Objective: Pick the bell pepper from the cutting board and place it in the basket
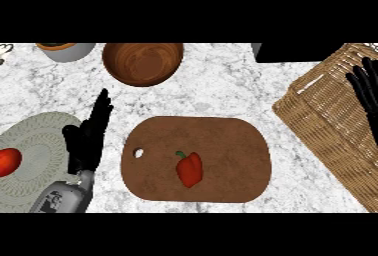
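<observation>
The robot's left hand [87, 134] stands black and slender above its grey forearm at the lower left, fingers straight and pointing up the view, holding nothing; it hovers over the speckled white marble counter [221, 85] between a round, ribbed grey-green placemat [40, 150] and the cutting board [196, 159]. The right hand [365, 86] shows only as straight dark fingers at the right edge, over the basket [332, 130], likewise released and grasping nothing. The cutting board is a brown, rounded rectangle of wood with a small hole near its left end. On it, a little left of its centre, lies the bell pepper [190, 169], red and glossy with a short green stem pointing up-left; it sits to the right of the left hand and well apart from both hands. The basket is tan woven wicker, rectangular and set at an angle. A red round fruit [7, 161] rests on the placemat's left edge. Toward the top stand a round wooden bowl [142, 62] and a grey pot [66, 50].
</observation>
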You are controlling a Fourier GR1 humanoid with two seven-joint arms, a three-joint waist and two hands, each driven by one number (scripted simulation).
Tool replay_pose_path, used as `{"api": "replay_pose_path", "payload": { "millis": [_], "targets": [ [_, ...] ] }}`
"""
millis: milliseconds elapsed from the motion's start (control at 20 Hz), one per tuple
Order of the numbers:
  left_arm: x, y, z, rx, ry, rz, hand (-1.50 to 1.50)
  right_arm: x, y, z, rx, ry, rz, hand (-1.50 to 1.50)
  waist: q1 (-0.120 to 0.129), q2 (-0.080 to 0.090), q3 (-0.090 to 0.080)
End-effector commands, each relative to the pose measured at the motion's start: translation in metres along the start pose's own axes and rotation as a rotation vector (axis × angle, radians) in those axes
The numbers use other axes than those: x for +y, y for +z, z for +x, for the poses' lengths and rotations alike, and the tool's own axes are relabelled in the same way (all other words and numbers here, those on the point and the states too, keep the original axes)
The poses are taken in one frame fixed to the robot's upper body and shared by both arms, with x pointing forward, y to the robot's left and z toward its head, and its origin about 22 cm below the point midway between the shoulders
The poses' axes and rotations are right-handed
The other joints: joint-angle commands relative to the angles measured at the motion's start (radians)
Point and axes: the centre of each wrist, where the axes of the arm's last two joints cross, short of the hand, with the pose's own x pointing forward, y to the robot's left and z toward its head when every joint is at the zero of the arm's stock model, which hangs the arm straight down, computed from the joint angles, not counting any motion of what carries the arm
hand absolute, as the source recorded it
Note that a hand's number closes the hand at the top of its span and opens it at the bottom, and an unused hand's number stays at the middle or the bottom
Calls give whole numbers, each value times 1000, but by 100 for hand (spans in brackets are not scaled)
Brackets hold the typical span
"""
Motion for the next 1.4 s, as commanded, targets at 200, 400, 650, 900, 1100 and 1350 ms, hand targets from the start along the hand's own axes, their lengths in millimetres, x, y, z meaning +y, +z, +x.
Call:
{"api": "replay_pose_path", "payload": {
  "millis": [200, 400, 650, 900, 1100, 1350],
  "targets": [
    [17, -18, 13, -10, -60, -84, 0, 95, -70, 22, -172, -361, 352, 150, 179, 24, 14],
    [22, -26, 18, 37, -44, -131, 0, 139, -75, 62, -420, -59, 834, -150, 191, 21, 10],
    [62, -23, -2, 96, -19, -79, 0, 258, -32, 52, -522, -73, 831, -150, 92, 1, 12],
    [88, -38, 4, 87, -29, -43, 0, 311, -30, 109, -395, 39, 819, -150, 51, -5, 11],
    [106, -31, 1, 114, -32, -36, 0, 298, -63, 142, -266, 338, 883, -150, 50, -12, 9],
    [101, -28, 2, 125, -20, -14, 0, 267, -94, 176, -215, 808, 732, -150, 29, -28, 10]
  ]
}}
